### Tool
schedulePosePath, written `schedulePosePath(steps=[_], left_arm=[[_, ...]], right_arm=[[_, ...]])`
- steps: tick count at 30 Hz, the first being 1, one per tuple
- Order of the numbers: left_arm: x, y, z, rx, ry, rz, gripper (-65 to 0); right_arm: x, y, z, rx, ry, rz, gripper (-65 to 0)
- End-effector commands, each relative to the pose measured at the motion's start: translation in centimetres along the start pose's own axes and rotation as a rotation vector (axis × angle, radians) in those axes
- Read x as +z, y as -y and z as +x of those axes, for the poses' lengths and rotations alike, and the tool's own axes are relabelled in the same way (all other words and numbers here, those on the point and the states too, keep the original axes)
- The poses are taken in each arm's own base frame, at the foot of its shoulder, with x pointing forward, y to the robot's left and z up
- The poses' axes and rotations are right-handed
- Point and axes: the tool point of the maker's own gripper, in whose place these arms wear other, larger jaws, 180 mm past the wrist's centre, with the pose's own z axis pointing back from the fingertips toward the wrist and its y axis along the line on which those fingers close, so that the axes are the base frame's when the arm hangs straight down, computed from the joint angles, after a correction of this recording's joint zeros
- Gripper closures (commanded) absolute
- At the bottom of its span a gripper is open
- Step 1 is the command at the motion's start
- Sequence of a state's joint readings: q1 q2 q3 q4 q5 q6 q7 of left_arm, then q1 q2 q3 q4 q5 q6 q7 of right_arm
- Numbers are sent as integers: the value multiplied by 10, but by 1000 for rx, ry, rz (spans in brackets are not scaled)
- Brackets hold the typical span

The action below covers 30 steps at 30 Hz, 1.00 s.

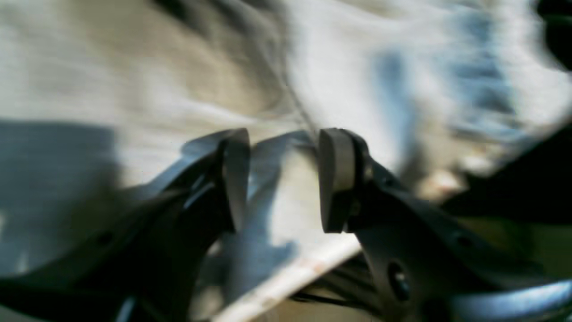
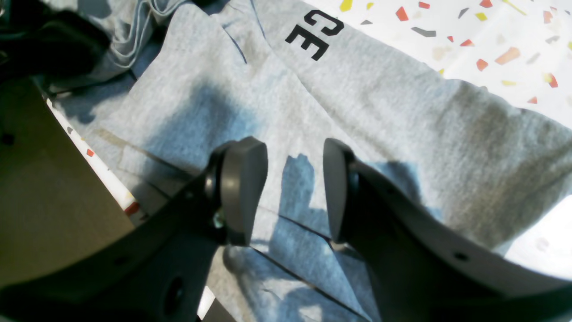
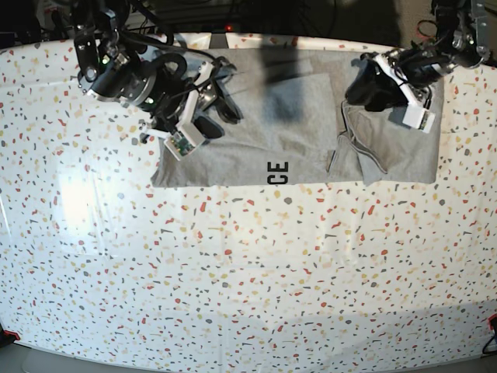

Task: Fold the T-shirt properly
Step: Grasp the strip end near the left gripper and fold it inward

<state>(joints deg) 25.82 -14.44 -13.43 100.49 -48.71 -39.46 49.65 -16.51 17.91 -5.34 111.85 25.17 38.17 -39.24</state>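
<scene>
The light grey T-shirt lies partly folded along the far edge of the table, with black letters "CE" showing near its front hem. In the right wrist view those letters sit at the top. My right gripper hovers open over the shirt's left part, with nothing between its fingers. In the base view it is above the shirt's left end. My left gripper is open over blurred grey cloth. The base view places it above the bunched right end of the shirt.
The speckled white table stretches toward the front. Its far edge runs just beside the shirt, close under both grippers. Dark cables and equipment sit behind the table.
</scene>
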Motion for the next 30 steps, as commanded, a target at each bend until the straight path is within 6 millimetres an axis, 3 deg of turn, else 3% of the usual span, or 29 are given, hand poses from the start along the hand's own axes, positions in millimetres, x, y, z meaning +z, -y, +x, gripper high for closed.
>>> schedulePosePath(steps=[1, 4, 7, 12, 17, 24, 30], left_arm=[[4, 8, 4, 12, 16, -37, -249], [6, 25, 2, 86, 4, -133, -249], [10, 35, 14, 123, 41, -206, -249], [28, 6, 60, 42, 208, -121, -249], [39, -39, 44, -112, 115, 110, -249], [43, -38, 33, -92, 121, 123, -249], [35, -45, 17, -152, 71, 186, -249]], right_arm=[[3, 0, 12, 19, 42, 5, -256], [3, 0, 12, 19, 43, 4, -256], [3, 1, 14, 22, 48, 3, -256], [2, 2, 14, 25, 41, 1, -256], [2, 2, 11, 26, 24, 1, -256], [2, 3, 13, 29, 28, -2, -256], [2, 4, 14, 31, 28, -2, -256]])
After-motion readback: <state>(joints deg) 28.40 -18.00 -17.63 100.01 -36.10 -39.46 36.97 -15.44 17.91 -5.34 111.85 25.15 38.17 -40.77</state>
